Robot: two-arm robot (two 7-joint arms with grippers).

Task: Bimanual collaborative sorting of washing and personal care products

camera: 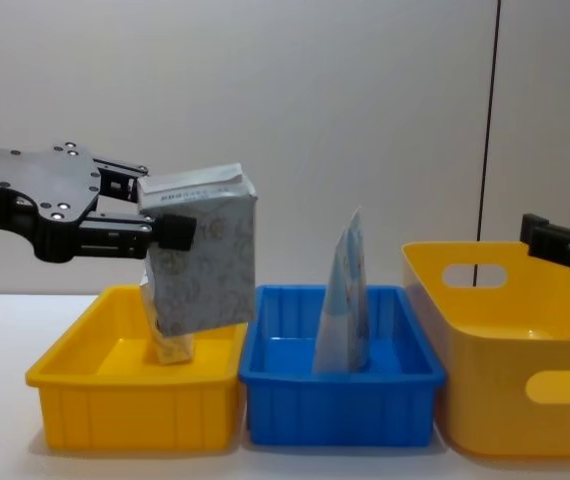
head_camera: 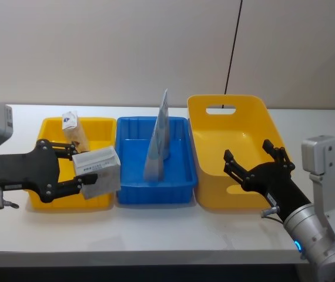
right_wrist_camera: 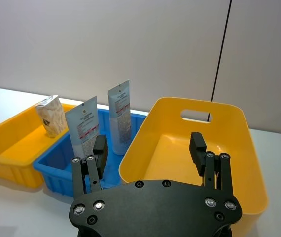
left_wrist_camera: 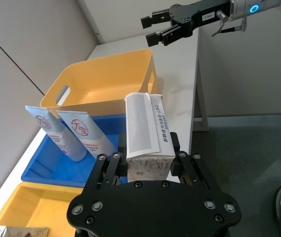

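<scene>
Chest view: silver-grey soft pack [camera: 200,250] hangs in the air, tilted, above the right part of the small yellow bin [camera: 135,410]. Left end effector [camera: 160,208] clamps it from the side, gripping its upper half. Left wrist view shows the pack squeezed btwn the two jaws. It is held high, prob. so it clears the bin walls while it is carried across.

Behind and below it, a small tan pack [head_camera: 73,130] stands at the back of the small yellow bin. Two pale blue pouches [right_wrist_camera: 84,131] stand upright side by side in the blue bin, wide ends up, so they look already sorted.

Large yellow bin [head_camera: 226,100] sits at the robot's right, w/ nothing seen inside. Right end effector [head_camera: 250,154] hovers over its near wall, jaws spread wide and holding nothing. It is likely waiting to take the pack in a handover, or to pick a next item. All three bins sit in a row on the white bench [head_camera: 156,229].
</scene>
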